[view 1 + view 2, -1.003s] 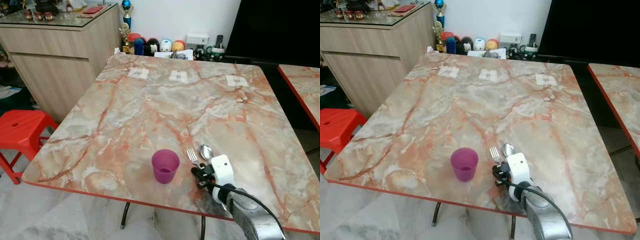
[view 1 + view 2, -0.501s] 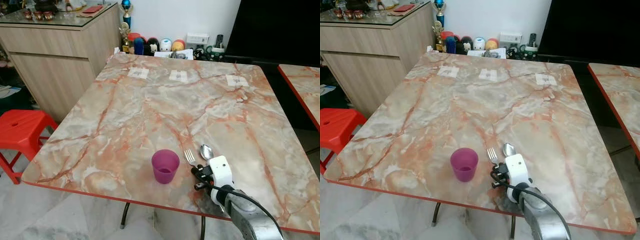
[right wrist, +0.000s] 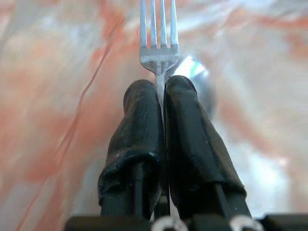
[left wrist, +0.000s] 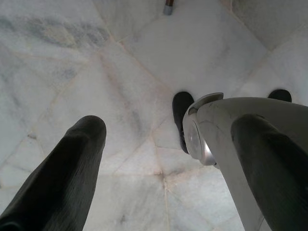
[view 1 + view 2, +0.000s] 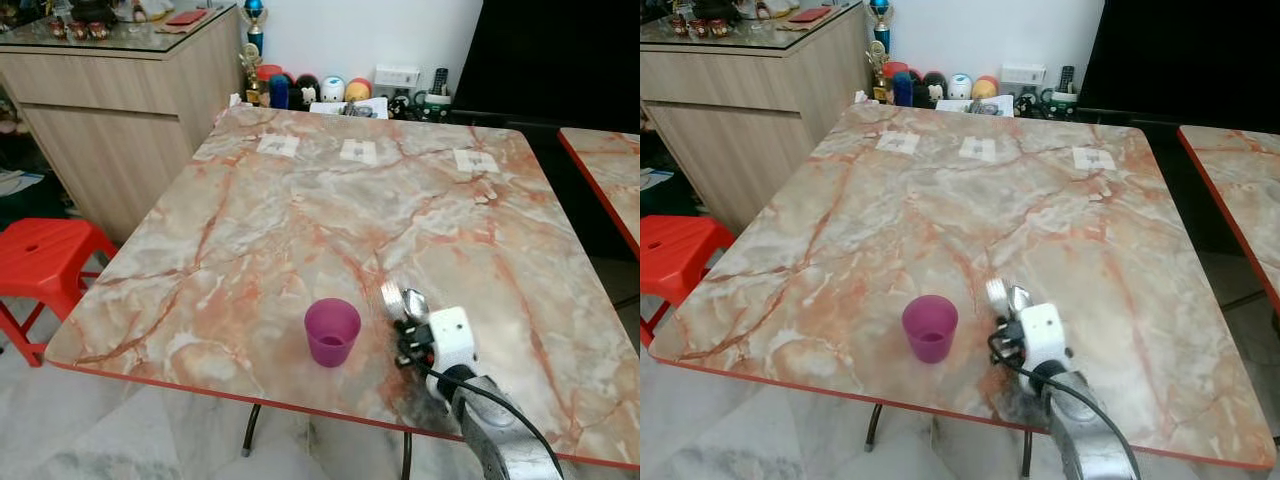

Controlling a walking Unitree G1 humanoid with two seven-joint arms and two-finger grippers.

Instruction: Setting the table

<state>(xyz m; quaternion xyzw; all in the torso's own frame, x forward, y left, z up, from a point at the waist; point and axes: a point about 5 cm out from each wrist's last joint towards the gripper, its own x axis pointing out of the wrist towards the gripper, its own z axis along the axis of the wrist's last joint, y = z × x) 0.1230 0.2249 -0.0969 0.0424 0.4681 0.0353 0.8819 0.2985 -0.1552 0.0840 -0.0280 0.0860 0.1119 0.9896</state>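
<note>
On the marble table (image 5: 300, 220), near its front edge, stands a small purple cup (image 5: 332, 331). Just to its right my right gripper (image 5: 408, 326) is shut on the handle of a silver fork (image 5: 390, 294), whose tines point away from me. In the right wrist view the fork (image 3: 159, 48) is clamped between the two black fingers (image 3: 139, 125) of that gripper (image 3: 161, 89). A spoon (image 5: 414, 303) lies on the table beside the fork, and its bowl (image 3: 195, 72) shows behind the fingers. My left gripper (image 4: 163, 168) hangs open over the floor.
A red stool (image 5: 45, 260) stands left of the table beside a wooden cabinet (image 5: 120, 110). Small figurines and cups (image 5: 320, 92) line the wall behind the table's far edge. Three white labels (image 5: 358, 151) lie near that edge. A second marble table (image 5: 605, 170) is on the right.
My right gripper has shifted slightly farther over the table with the fork, whose head has lifted and moved toward the spoon. The cup and spoon have stayed in place.
</note>
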